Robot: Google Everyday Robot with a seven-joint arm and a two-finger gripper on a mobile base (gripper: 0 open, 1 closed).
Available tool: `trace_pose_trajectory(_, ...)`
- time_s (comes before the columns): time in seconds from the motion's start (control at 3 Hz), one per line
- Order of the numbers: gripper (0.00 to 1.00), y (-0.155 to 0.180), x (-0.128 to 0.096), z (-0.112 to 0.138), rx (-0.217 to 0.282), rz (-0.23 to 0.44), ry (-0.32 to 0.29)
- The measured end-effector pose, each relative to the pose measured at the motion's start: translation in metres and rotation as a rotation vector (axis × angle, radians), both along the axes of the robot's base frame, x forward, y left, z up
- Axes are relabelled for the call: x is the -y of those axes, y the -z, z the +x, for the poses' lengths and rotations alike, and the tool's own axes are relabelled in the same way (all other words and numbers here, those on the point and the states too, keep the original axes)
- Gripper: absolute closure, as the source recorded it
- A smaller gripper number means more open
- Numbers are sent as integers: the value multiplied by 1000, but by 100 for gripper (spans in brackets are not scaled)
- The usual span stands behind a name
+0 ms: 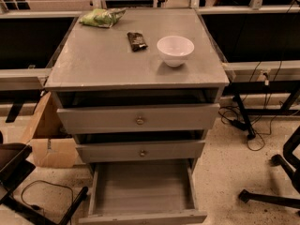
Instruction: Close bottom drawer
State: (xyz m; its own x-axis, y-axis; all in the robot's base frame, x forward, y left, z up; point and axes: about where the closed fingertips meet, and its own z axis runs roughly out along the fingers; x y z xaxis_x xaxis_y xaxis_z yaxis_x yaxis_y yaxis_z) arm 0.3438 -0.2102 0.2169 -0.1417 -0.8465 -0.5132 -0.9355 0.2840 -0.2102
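The bottom drawer [140, 191] stands pulled out at the foot of the cabinet [108, 62], pointing toward me, its front panel cut off at the frame's lower edge. The gripper is out of my view, so I cannot tell its grip.

The bottom drawer [140, 191] stands pulled far out — grey, plain inside; gripper out of view.

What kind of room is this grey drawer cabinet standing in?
Probably an office or lab workroom: long desks run behind the cabinet, cables trail on the speckled floor, and a wheeled chair base stands at the right. The gripper is out of view.
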Motion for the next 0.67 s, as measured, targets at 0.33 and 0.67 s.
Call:
trace_pose_trajectory(0.33,88,37,-37,-7,18,86,-31)
trace_pose_trajectory(0.67,100,110,-78,31,-17,190,-60)
